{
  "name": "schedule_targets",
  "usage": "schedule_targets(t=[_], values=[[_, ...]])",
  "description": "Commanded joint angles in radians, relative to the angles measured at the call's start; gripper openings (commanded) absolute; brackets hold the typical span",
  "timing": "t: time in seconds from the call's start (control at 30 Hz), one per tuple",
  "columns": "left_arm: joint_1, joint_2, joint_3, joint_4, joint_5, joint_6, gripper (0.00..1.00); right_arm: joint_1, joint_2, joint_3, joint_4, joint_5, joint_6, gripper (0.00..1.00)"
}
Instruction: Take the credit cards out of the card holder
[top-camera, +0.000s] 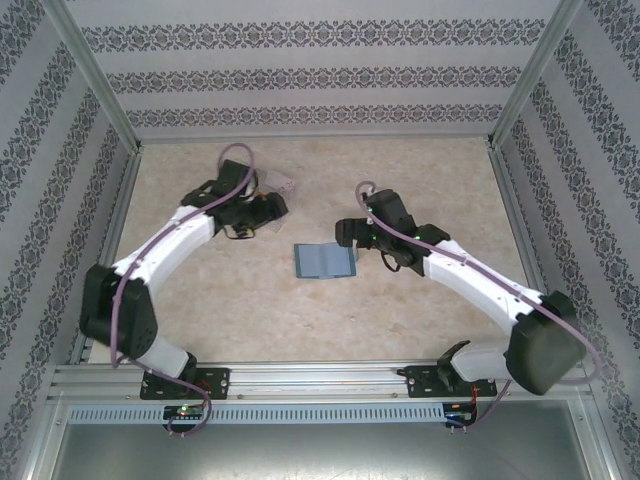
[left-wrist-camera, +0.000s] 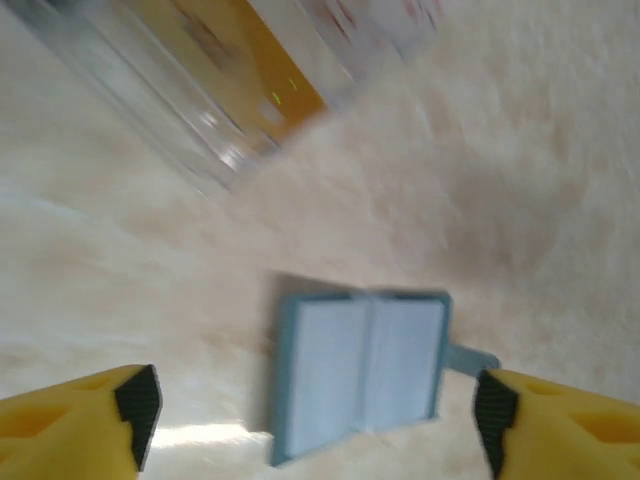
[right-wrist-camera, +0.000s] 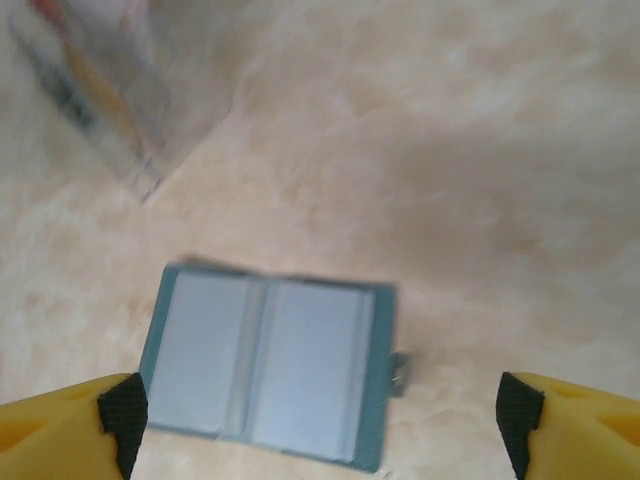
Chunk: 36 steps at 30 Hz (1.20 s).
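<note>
Fingers (left-wrist-camera: 130, 405) gape wide (empty) on both bent arms (top-camera: 170, 245), facing the card holder (right-wrist-camera: 265, 365).

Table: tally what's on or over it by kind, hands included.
Card holder: 1, lying open
Clear tray: 1
Orange card in the tray: 1; other cards there too blurred to count
Hands: 2, left hand and right hand, both open
Total: 5

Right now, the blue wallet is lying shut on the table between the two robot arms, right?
Not quite. The blue wallet lies open, with both halves spread flat on the table, as the right wrist view shows. The rest is right.
</note>
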Motion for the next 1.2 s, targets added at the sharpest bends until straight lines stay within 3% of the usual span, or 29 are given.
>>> schedule_targets(t=[0.0,0.03,0.13,0.3,0.5,0.67,0.93,1.17], values=[[0.066,-0.092,-0.088,-0.052,-0.198,0.064,0.95,-0.061,-0.061,-0.031,0.015,0.181,-0.058,0.98],[0.081,-0.122,-0.11,-0.045,-0.244,0.081,1.0,-0.087,-0.071,-0.036,0.026,0.187,-0.069,0.98],[0.125,-0.214,-0.194,0.002,-0.39,0.138,0.99,-0.18,-0.089,-0.053,0.054,0.213,-0.081,0.98],[0.167,-0.327,-0.345,0.138,-0.661,0.24,0.99,-0.241,-0.098,-0.128,0.176,0.387,-0.173,0.98],[0.232,-0.333,-0.496,0.405,-0.722,0.374,0.99,-0.318,-0.061,-0.23,0.337,0.414,-0.246,0.98],[0.24,-0.299,-0.586,0.602,-0.675,0.533,0.99,-0.383,-0.044,-0.32,0.466,0.352,-0.295,0.98],[0.265,-0.258,-0.778,1.05,-0.418,0.711,0.99,-0.427,0.014,-0.44,0.689,0.25,-0.38,0.98],[0.289,-0.226,-0.91,1.351,-0.228,0.767,0.99,-0.458,0.046,-0.495,0.887,0.012,-0.445,0.98]])
